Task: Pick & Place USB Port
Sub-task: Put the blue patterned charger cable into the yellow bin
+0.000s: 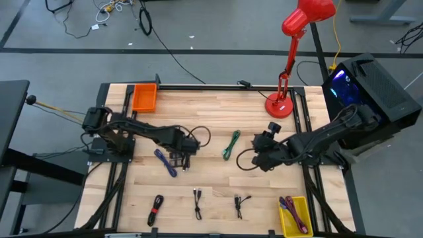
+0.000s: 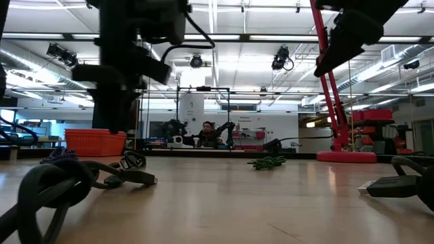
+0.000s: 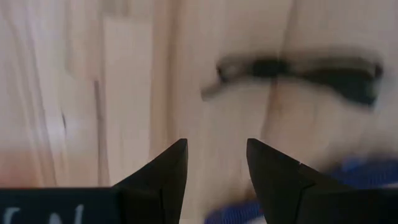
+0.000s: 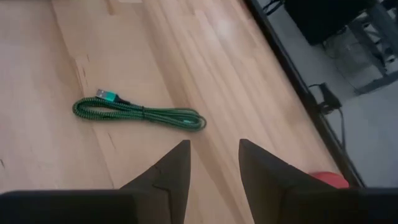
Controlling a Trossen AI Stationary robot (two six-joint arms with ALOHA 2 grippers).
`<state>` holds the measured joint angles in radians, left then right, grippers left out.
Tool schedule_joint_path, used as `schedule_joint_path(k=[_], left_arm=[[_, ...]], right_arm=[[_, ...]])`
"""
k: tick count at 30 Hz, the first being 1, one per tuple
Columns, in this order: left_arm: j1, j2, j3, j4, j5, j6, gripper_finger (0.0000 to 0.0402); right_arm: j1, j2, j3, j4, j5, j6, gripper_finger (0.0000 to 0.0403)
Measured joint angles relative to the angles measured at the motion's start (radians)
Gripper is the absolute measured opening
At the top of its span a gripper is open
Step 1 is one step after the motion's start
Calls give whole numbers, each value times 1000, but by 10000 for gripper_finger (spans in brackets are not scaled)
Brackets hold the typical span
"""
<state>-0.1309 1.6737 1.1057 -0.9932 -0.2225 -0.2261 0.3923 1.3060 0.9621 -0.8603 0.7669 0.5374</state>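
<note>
High view, left gripper [image 1: 183, 160] open (holding nothing) just beside blue cable [image 1: 165, 162], right gripper [image 1: 259, 158] open too, green cable [image 1: 230, 145] near it on counter [image 1: 211, 112].

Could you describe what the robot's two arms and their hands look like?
Both arms are dark, jointed and slender, with black cables looping beside them. The left hand and right hand each end in two dark, wedge-shaped fingers tapering to points, with white markings visible on the left hand.

- Left gripper [image 3: 216, 163]: two dark fingers [image 3: 166, 174] apart, nothing between them.
- Wooden table [image 3: 124, 93]: pale planks fill the view beyond the fingers.
- Dark cable [image 3: 298, 70]: blurred, lying crosswise ahead of the fingertips.
- Blue cable [image 3: 354, 169]: partly hidden just beside one finger.
</note>
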Motion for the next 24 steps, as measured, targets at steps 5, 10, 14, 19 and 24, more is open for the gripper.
schedule_joint_path(k=[5, 10, 14, 19, 24], left_arm=[[-82, 0, 0, -67, 68, 2, 172], [-161, 0, 0, -80, 89, 12, 172], [-204, 22, 0, -86, 67, 28, 172], [-222, 64, 0, -79, 59, 48, 172], [-220, 98, 0, -80, 101, 81, 172]], right_arm=[[-47, 0, -48, 72, -26, -36, 137], [-67, -1, -49, 102, -26, -53, 137], [-67, -5, -49, 139, -27, -68, 137], [-66, -5, -49, 169, -64, -78, 137], [-66, -5, -49, 187, -69, -101, 137]])
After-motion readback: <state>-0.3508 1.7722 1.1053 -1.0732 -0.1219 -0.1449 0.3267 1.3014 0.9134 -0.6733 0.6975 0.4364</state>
